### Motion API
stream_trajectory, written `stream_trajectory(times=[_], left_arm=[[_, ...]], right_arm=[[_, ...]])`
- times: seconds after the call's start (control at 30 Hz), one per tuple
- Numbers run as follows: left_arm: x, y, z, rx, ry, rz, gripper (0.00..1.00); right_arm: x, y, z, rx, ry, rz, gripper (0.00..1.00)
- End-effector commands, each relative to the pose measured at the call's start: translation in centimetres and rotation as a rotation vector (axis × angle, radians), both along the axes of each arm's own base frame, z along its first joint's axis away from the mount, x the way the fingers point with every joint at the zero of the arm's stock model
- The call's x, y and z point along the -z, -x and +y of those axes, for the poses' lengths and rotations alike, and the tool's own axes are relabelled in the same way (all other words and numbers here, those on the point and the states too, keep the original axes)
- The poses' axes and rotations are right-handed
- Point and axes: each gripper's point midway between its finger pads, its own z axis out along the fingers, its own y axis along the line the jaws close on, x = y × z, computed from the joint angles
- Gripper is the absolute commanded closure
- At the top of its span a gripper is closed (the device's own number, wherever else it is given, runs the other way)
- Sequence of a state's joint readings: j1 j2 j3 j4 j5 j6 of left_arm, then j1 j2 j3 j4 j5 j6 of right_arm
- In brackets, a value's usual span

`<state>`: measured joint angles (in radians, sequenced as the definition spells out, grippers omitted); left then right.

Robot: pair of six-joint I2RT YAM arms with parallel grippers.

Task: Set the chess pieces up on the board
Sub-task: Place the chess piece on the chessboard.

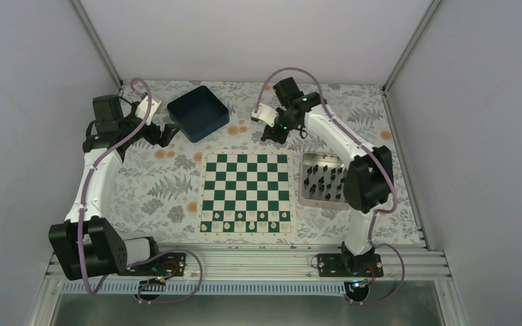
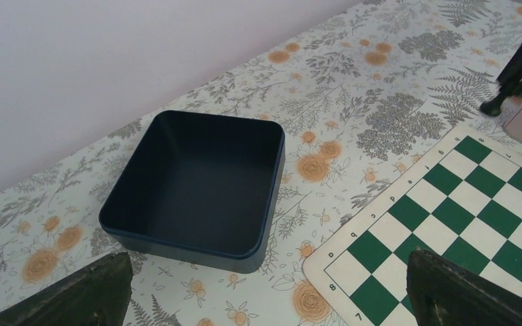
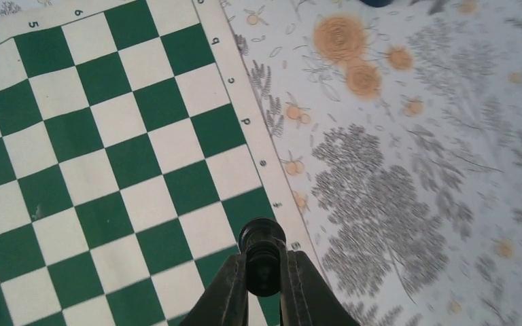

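while my right fingers (image 3: 264,275) pinch one black chess piece (image 3: 262,234) by the far edge of the board (image 1: 246,183), no black ones stand on it yet. the others wait in the silver tray (image 1: 303,180). my left fingers (image 1: 166,134) are wide and empty.

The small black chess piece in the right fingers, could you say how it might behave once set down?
The small black chess piece looks rigid and probably light, since two thin fingers pinch it. Its rounded top suggests it could roll if it tipped over.
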<state>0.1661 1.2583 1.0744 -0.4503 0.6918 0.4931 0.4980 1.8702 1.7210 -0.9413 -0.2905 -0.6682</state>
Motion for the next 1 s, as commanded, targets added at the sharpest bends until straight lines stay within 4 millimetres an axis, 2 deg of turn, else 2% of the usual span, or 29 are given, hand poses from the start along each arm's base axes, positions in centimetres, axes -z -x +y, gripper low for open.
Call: stream_trajectory(times=[0.0, 0.27, 0.47, 0.67, 0.97], left_arm=[[-0.9, 0.3, -0.5, 0.024, 0.011, -0.030, 0.00], [-0.7, 0.4, -0.7, 0.036, 0.017, -0.027, 0.00], [-0.5, 0.6, -0.8, 0.039, 0.015, -0.026, 0.00], [-0.4, 0.6, -0.7, 0.040, 0.010, -0.030, 0.00], [-0.1, 0.6, -0.8, 0.043, 0.012, -0.020, 0.00]], right_arm=[[1.8, 0.1, 3.1, -0.052, -0.010, 0.041, 0.96], [5.6, 0.2, 7.8, -0.115, 0.019, 0.074, 0.96], [8.3, -0.4, 9.8, -0.116, 0.074, 0.073, 0.96], [9.8, -0.8, 10.0, -0.112, 0.111, 0.093, 0.96], [12.3, -0.5, 9.1, -0.105, 0.181, 0.125, 0.96]])
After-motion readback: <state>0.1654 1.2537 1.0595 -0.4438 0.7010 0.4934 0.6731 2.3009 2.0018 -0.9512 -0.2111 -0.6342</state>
